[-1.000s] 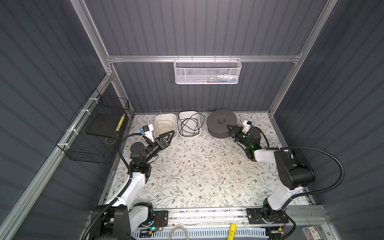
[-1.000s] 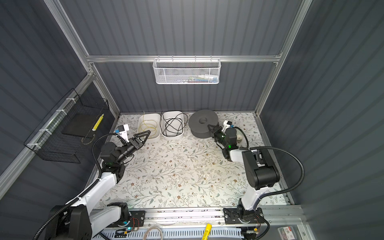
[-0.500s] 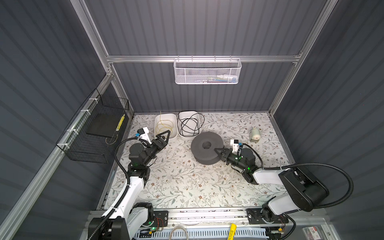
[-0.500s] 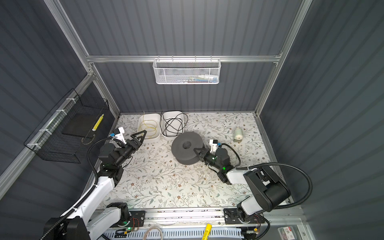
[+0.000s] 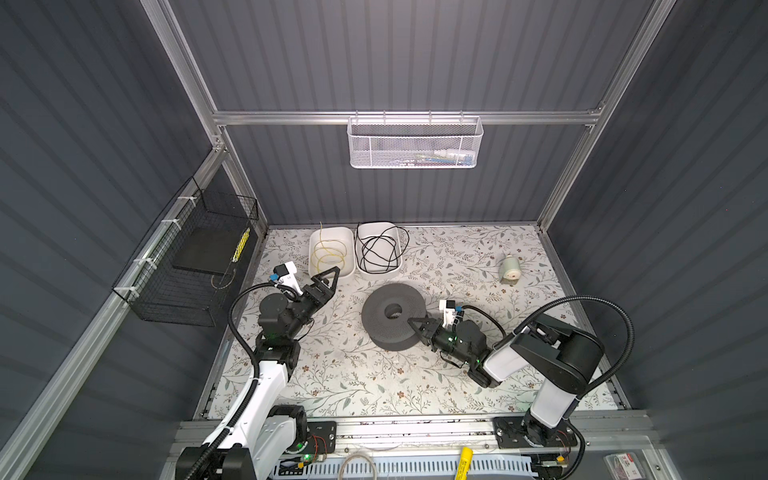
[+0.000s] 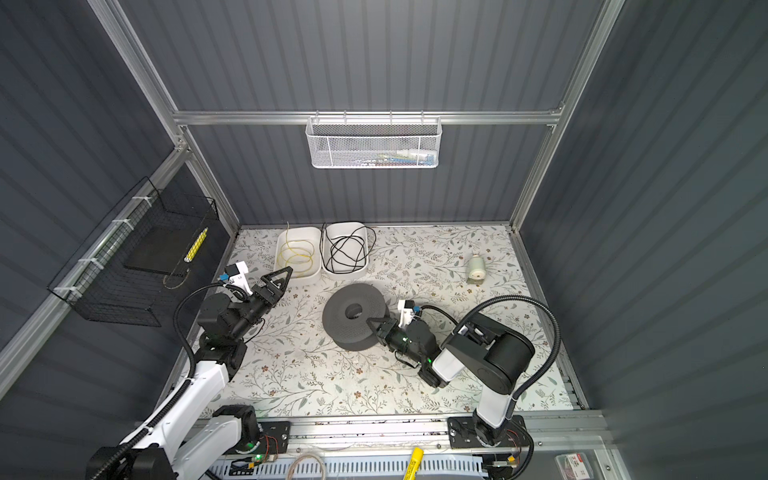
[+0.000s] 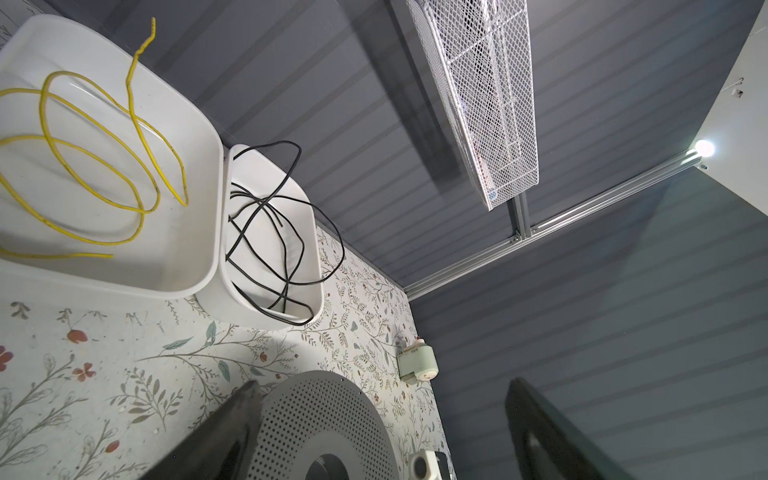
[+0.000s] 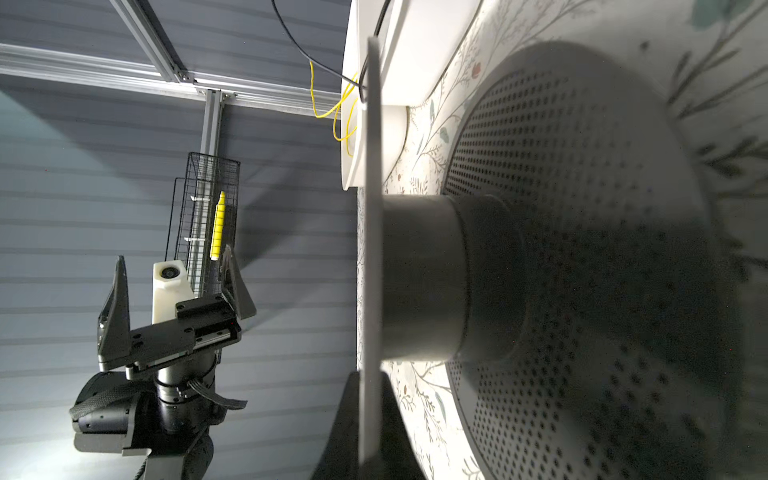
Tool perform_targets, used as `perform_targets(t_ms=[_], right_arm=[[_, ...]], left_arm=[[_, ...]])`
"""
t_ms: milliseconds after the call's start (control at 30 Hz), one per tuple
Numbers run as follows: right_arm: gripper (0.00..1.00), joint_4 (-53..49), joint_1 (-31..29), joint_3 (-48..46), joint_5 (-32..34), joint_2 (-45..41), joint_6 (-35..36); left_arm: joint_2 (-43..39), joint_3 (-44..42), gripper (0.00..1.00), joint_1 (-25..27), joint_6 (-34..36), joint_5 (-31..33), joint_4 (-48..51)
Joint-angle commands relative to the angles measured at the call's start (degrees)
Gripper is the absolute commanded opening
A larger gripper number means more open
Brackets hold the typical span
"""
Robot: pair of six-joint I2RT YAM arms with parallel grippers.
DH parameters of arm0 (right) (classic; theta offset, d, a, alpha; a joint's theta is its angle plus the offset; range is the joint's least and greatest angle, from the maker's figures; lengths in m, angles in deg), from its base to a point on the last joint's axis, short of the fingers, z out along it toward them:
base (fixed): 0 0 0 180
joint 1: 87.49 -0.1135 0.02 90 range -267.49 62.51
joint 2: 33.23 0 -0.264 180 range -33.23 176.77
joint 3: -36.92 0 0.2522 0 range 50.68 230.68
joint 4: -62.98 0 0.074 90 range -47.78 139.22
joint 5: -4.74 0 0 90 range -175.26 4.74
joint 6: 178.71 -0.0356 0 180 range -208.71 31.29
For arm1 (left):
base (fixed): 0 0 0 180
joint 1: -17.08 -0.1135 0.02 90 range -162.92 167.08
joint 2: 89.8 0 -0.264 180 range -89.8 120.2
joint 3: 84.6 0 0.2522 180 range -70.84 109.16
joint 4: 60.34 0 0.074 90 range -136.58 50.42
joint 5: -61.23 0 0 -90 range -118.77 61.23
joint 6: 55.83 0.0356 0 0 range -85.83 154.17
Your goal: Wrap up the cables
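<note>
Since a second ago, the right pincer [image 5: 414, 323] has dragged the grey spool [image 5: 376, 322] from the back wall to mid-table, and a small pale cylinder [image 5: 510, 269] now shows well behind that pincer. Its jaws are pressed together on the thin edge of the spool's upper flange, with the hub just ahead of its tips. The left pincer [image 5: 326, 276] hangs with its jaws wide apart and nothing between them, its tips just short of the tray of yellow wire [image 5: 330, 254]. The black cable [image 5: 380, 253] lies loosely looped in the white tray [image 5: 380, 276], ahead and to the right of the left pincer and beyond the spool from the right pincer.
</note>
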Motion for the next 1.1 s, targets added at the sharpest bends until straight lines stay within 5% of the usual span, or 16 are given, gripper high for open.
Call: perform_targets(t_ms=[0,267,333,767,1067], right_arm=[[0.0,3.0,-2.8,-0.4,4.4,2.2,-0.4],[0.1,3.1,-5.0,-1.9,6.7,4.4,-3.6],[0.29,0.0,-4.9,-1.9,6.6,3.2,-3.8],[0.53,-19.8,-4.4,-5.9,8.4,-11.3,-1.9],[0.63,-66.3,-3.1,5.0,13.3,-34.2,18.4]], left_arm=[[-1.6,-1.4,0.93,0.1,-0.4,0.3,-0.5],[-3.6,-0.7,0.96,0.1,0.4,0.6,1.9],[-3.8,-0.6,0.97,0.1,0.6,0.8,2.1],[-1.2,0.6,0.99,0.1,0.9,-0.1,0.9],[-0.3,4.1,0.99,0.1,4.3,-0.8,8.1]])
